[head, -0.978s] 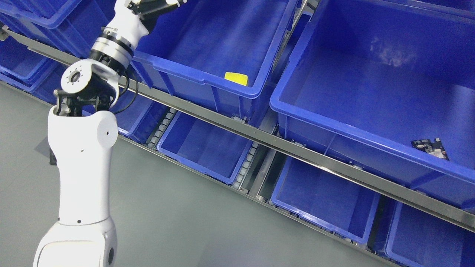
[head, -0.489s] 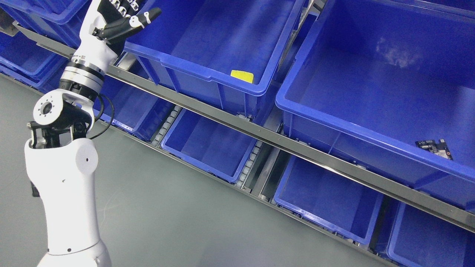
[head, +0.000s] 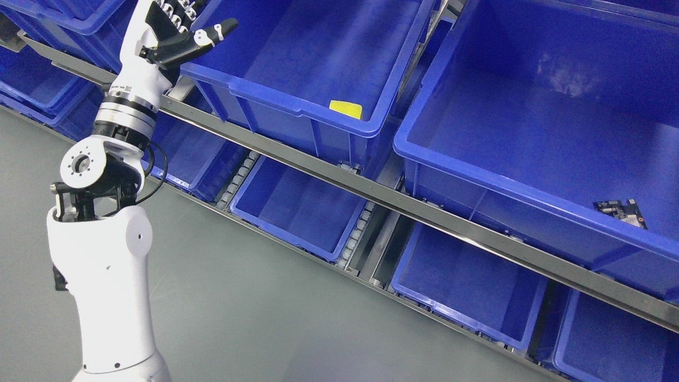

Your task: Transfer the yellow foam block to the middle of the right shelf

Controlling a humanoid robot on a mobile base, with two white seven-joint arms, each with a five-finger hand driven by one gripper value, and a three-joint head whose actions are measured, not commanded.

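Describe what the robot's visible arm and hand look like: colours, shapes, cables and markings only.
The left arm has a smooth white rounded shell dotted with small dark screw holes. A black elbow joint carries a round silver cap, with a thin black cable looping beside it. Silver and black rings band the wrist. The left hand is white with black jointed fingers and pale tips.

One yellow foam block (head: 346, 109), one circuit board (head: 619, 211), one hand (head: 172, 32).

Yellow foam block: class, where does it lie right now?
In the head view, the yellow foam block lies inside the middle blue bin, against its front wall near the right corner, right of the left hand.
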